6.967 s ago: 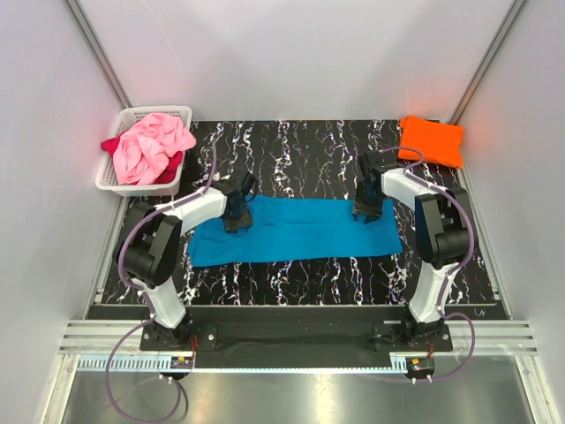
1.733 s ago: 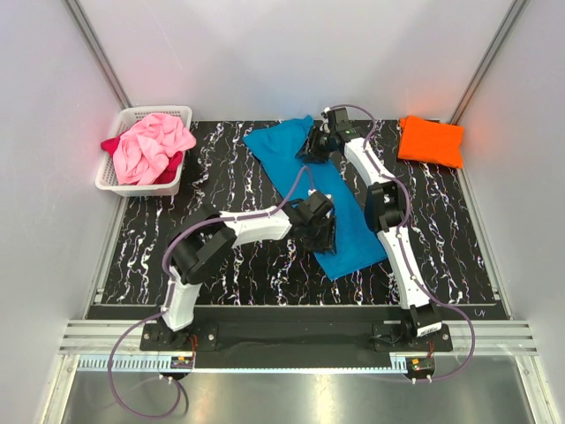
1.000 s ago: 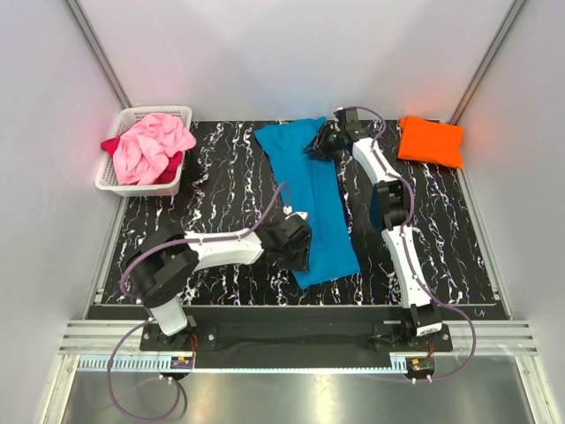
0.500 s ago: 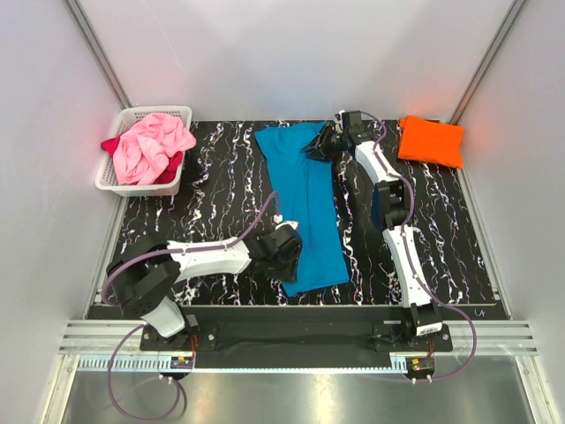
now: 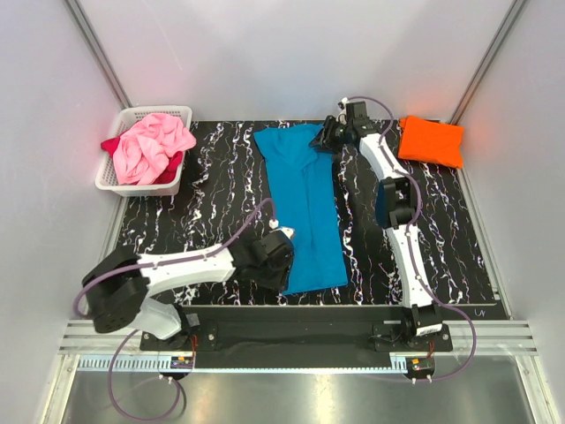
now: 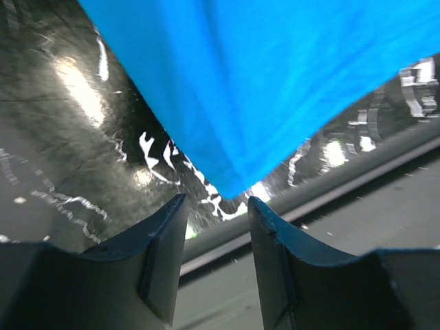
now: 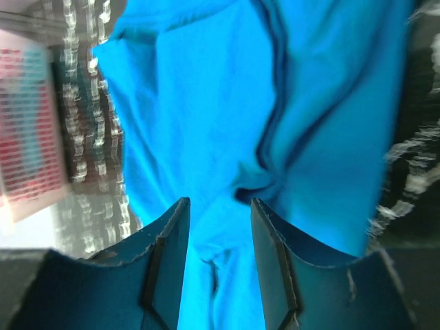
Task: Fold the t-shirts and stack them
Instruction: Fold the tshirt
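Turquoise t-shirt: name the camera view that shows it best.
Top external: the whole turquoise t-shirt shows, a long strip lying on the table. Left wrist catches only its near corner beyond the left claw; right wrist only rumpled cloth at its far end.

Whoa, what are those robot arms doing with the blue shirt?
They're folding shirts. The turquoise t-shirt lies as a long strip on the table. The left gripper is at its near corner, the right gripper at its far end, both open. The orange t-shirt sits folded; the pink t-shirt waits in the basket.
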`<state>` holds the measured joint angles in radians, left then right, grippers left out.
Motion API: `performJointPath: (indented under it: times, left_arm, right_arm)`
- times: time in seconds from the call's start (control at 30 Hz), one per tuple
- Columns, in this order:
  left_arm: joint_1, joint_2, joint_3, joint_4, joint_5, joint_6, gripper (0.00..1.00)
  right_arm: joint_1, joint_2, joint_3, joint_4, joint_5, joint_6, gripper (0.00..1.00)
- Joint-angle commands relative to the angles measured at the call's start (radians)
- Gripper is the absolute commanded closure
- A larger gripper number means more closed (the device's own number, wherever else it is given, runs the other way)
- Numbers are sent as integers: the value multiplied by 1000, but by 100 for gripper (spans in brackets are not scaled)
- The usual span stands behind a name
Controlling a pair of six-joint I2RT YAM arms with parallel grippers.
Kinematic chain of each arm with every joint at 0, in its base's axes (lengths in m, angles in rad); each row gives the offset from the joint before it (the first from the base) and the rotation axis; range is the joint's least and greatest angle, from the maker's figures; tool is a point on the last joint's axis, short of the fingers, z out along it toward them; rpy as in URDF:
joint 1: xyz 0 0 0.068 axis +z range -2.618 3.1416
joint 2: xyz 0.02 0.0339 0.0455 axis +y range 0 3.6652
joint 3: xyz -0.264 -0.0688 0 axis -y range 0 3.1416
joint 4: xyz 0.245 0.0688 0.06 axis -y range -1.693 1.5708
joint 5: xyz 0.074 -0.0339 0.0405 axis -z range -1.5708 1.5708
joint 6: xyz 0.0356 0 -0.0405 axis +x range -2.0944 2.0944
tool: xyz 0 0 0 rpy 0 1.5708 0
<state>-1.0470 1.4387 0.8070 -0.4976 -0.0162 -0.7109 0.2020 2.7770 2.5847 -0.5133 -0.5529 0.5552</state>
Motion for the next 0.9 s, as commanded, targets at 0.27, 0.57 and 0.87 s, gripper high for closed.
performJointPath:
  times: [0.27, 0.57, 0.87]
  left_arm:
    - [-2, -189, 17, -27, -266, -84, 51]
    - [92, -113, 49, -20, -220, -142, 53]
    - [239, -201, -199, 335, 192, -194, 52]
  right_arm:
    - [-4, -416, -229, -284, 473, -256, 53]
    - [53, -962, -1102, -147, 648, -244, 54]
    - [192, -1361, -1581, -111, 587, -20, 52]
